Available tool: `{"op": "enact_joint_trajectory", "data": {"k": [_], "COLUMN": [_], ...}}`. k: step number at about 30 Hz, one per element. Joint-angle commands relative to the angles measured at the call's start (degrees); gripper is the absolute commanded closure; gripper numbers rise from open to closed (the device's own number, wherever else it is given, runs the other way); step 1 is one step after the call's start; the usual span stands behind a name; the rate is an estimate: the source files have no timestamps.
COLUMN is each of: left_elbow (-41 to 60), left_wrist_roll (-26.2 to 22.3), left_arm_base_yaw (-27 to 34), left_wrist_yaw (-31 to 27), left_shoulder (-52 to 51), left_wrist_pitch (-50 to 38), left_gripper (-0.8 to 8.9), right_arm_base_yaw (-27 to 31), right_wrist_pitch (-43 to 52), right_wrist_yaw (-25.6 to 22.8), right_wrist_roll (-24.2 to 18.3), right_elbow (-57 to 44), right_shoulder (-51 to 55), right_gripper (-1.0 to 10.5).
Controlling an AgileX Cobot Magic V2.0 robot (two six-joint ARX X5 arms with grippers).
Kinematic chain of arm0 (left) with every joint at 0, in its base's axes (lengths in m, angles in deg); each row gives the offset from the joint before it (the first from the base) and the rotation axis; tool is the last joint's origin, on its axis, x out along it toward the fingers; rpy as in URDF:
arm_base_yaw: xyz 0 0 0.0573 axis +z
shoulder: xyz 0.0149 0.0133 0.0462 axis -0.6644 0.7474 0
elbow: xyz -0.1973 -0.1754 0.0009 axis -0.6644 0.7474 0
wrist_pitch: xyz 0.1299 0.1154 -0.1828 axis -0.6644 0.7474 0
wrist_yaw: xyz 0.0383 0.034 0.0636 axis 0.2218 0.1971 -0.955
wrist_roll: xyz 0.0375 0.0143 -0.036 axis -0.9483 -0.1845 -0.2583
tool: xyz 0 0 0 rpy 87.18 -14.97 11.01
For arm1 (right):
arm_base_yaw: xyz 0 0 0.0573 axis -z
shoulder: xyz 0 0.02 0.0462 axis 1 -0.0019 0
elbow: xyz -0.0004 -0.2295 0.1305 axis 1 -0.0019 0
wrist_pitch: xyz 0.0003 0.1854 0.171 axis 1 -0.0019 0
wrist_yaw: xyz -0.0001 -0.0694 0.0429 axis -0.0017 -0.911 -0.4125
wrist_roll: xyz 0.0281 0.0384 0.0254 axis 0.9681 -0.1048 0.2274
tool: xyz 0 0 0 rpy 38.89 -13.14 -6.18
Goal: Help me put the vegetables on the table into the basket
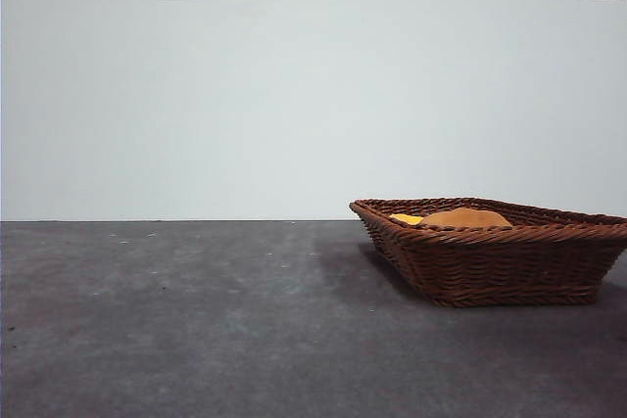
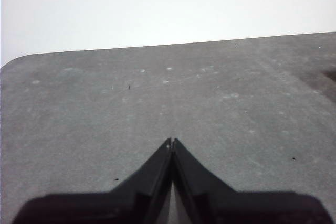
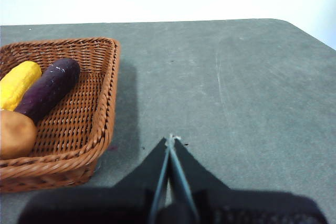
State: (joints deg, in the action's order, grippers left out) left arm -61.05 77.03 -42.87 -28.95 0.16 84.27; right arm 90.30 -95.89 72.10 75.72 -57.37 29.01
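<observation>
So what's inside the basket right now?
The basket holds a yellow piece, a dark purple one and a tan-brown lump. Its near corner beyond the frame edge is unseen.

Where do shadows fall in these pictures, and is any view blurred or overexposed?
Front view: the basket casts a soft shadow on the table toward the left.
Right wrist view: a dark shadow lies beside the basket; the wall is washed out.
Left wrist view: the shut left tool looks soft.

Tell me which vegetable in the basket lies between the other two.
The dark purple one, lying between the yellow one and the brown lump inside the basket.
</observation>
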Motion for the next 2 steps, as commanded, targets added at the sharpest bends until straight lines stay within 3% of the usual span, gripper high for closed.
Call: {"op": "enact_joint_trajectory", "data": {"k": [1, 2], "left_elbow": [0.61, 0.59], "left_wrist_roll": [-0.31, -0.31], "left_arm_base_yaw": [0.20, 0.20], "left_wrist_yaw": [-0.13, -0.13], "left_shoulder": [-0.15, -0.15], "left_wrist_pitch": [-0.26, -0.26], "left_gripper": [8.16, 8.16], "right_arm_base_yaw": [-0.07, -0.07], "right_wrist_pitch": [-0.42, -0.42], "right_wrist_yaw": [-0.17, -0.15], "right_wrist_roll": [-0.17, -0.20], "right_elbow": [-0.15, -0.15], "right_shoulder": [0.15, 0.15], "right_gripper": [9.6, 9.6]}}
